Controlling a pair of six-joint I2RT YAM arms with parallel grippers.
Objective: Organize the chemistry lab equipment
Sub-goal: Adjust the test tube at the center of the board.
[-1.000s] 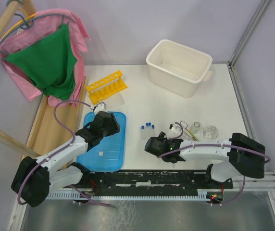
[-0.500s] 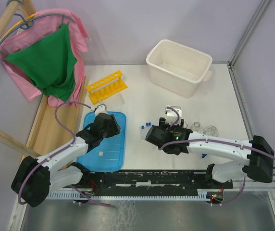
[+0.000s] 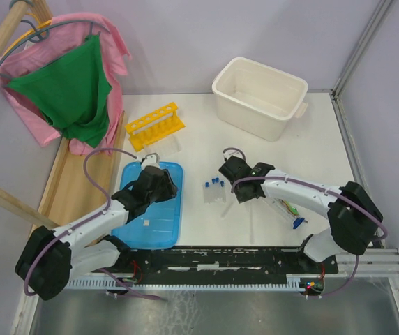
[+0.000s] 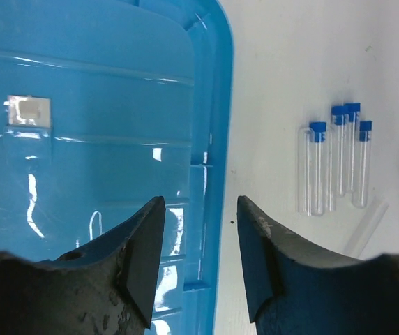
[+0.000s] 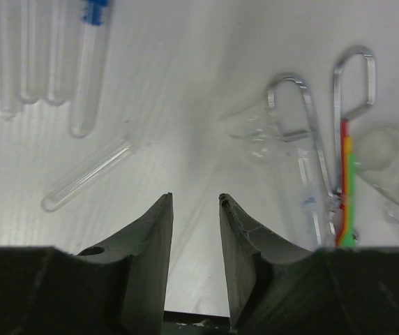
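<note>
Four blue-capped tubes [image 4: 332, 164] lie side by side on the table [image 4: 276, 56], just right of the blue lid [image 4: 81, 105]; none is in the yellow rack [image 3: 155, 125] yet.

I read this as choosing a pick. My left gripper [image 4: 199, 258] hangs parted and empty over the lid's edge. My right gripper [image 5: 196, 237] is parted too, nothing discernible between its jaws, above bare table between tubes and tongs [image 5: 317, 139]. Next I must drop onto one tube, pinch across it, and carry it to the rack, well apart. All three views show an uncapped tube [image 5: 88, 174]; only the top view shows the rack.
</note>
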